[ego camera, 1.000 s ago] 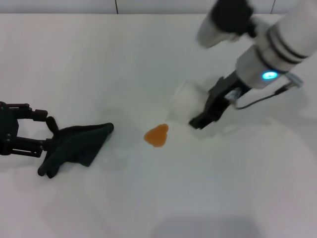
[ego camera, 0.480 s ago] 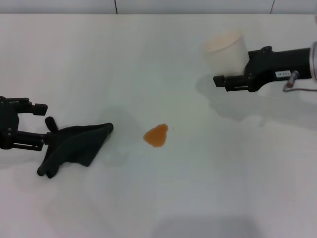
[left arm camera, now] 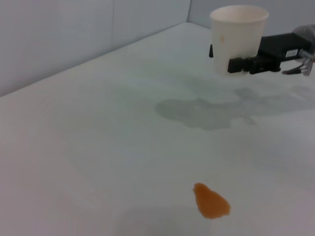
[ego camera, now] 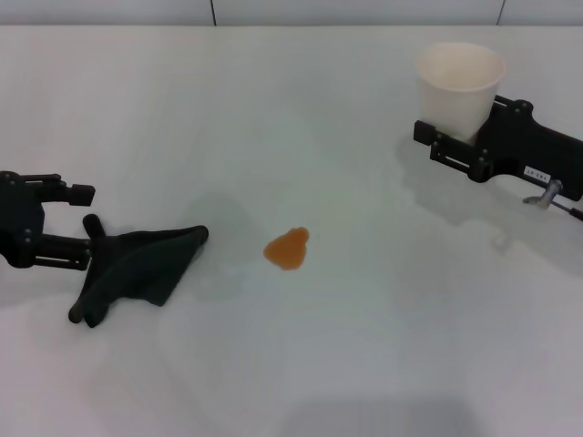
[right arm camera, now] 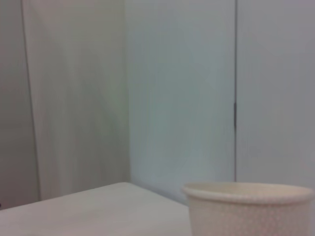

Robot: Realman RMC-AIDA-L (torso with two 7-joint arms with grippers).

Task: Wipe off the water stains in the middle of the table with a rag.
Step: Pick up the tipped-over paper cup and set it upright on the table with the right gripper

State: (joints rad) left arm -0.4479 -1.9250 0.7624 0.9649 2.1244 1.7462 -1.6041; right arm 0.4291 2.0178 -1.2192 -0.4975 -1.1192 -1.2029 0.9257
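- L gripper (ego camera: pixel 80 223) is seen at the table's left edge in head view, well above the surface. Its two fingers are spread wide apart, w/ nothing clamped between them.
- The lower finger appears at the rag's near-left edge; whether it touches can't be told.
- Rag (ego camera: pixel 137 266), dark green-black, is lying crumpled on the table (ego camera: pixel 301 364), w/ a pointed corner aimed toward the stain. It is not lifted.
- Water stains (ego camera: pixel 288 248) are found near table centre: one small orange-amber blot, roughly heart-shaped, also caught in L wrist view (left arm camera: pixel 211 201). It is set apart from the rag, to the rag's right.
- R gripper (ego camera: pixel 458 138) is placed at the far right of the table, closed around a white paper cup (ego camera: pixel 458 86), which is held upright, open end up. The same is shown in L wrist view, fingers on either side of the cup's lower wall (left arm camera: pixel 238 37).
- In R wrist view only the cup's rim (right arm camera: pixel 248 192) is shown, w/ wall panels behind.
- Cup and stain are well apart.
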